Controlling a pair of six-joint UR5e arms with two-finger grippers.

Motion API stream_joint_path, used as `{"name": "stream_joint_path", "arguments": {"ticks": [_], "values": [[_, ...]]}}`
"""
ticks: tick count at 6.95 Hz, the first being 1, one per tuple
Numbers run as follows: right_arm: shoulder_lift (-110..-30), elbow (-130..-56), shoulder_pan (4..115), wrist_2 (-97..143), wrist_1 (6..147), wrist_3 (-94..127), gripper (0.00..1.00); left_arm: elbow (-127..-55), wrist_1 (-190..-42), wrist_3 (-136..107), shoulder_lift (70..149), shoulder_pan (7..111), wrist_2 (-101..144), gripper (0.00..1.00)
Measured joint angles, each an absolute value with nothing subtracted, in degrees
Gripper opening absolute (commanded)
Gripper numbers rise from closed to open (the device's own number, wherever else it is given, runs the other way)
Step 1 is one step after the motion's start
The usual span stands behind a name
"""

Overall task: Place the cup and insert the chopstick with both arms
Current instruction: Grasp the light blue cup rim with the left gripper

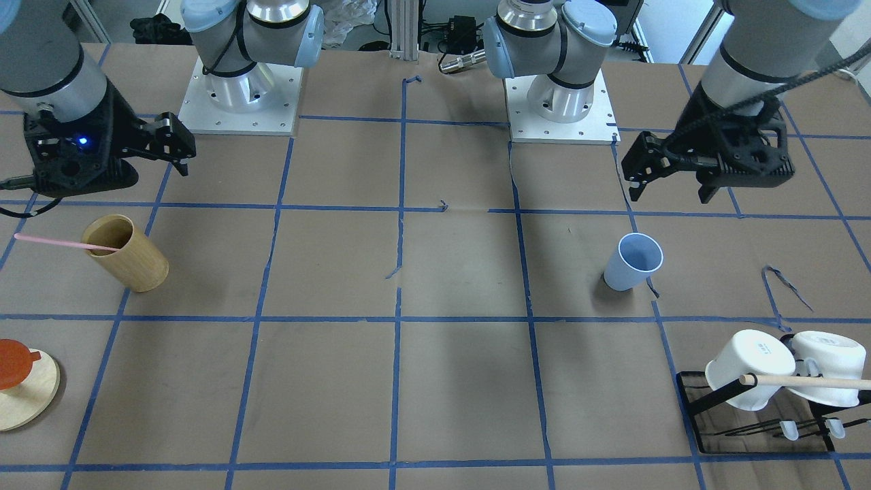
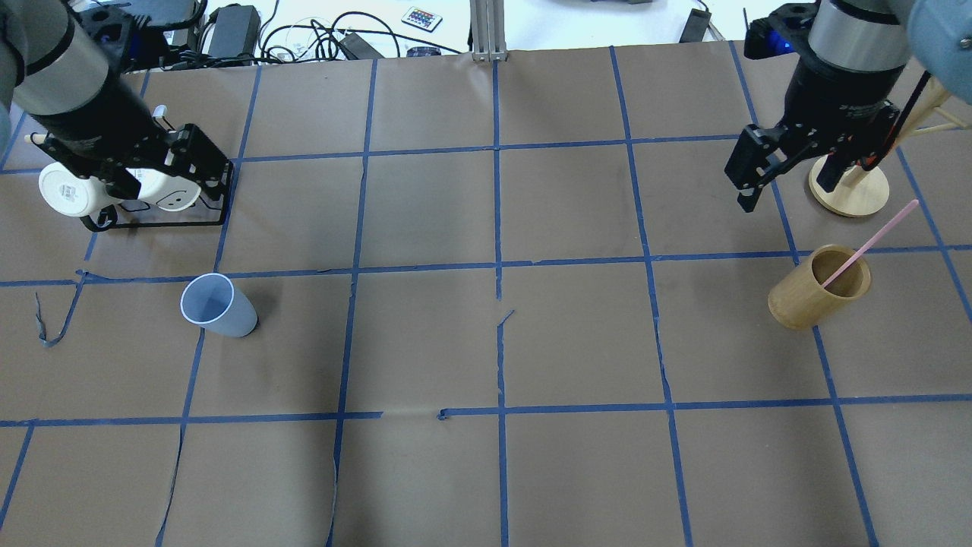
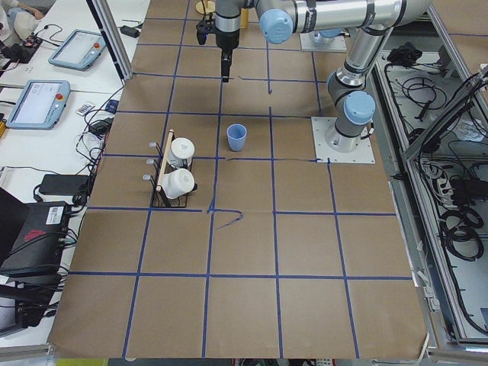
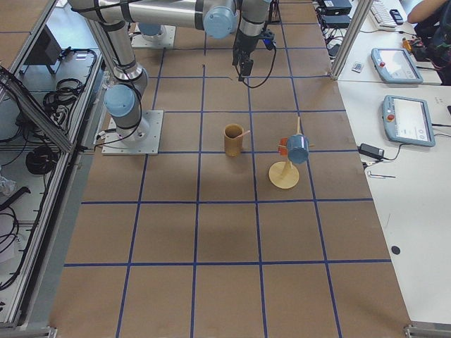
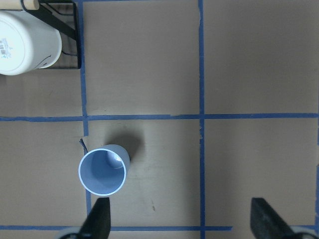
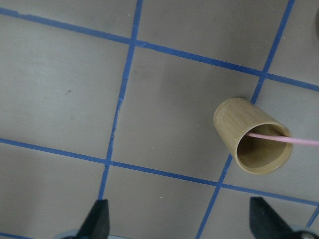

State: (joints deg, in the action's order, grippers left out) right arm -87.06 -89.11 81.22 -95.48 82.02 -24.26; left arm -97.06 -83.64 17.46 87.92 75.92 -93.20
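The light-blue cup stands upright on the brown paper, also in the front view and in the left wrist view. My left gripper is open and empty, high above the table beyond the cup, near the mug rack; it also shows in the front view. One pale-pink chopstick leans in the tan wooden cup, sticking out past its rim. My right gripper is open and empty, above and beyond the wooden cup, apart from it.
A black rack with two white mugs and a wooden dowel stands at the far left. A round wooden stand with an orange piece stands at the far right, behind the wooden cup. Blue tape lines cross the paper.
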Motion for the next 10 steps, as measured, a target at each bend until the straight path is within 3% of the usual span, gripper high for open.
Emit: {"name": "stream_joint_path", "arguments": {"ticks": [5, 8, 9, 10], "values": [[-83.6, -95.7, 74.5, -108.8, 90.3, -52.8, 0.98, -117.6, -62.2, 30.3, 89.0, 61.5, -90.3, 0.91], [-81.9, -97.4, 74.4, -109.8, 96.5, -68.6, 0.98, -120.7, -59.0, 30.1, 91.2, 60.0, -87.5, 0.89], [-81.6, -98.2, 74.4, -110.1, 99.1, -72.0, 0.98, -121.0, -59.0, 28.8, 91.7, 60.3, -87.5, 0.73], [-81.3, -98.8, 74.4, -110.5, 101.6, -76.3, 0.98, -121.6, -58.9, 28.1, 92.0, 60.4, -87.5, 0.38]]}}
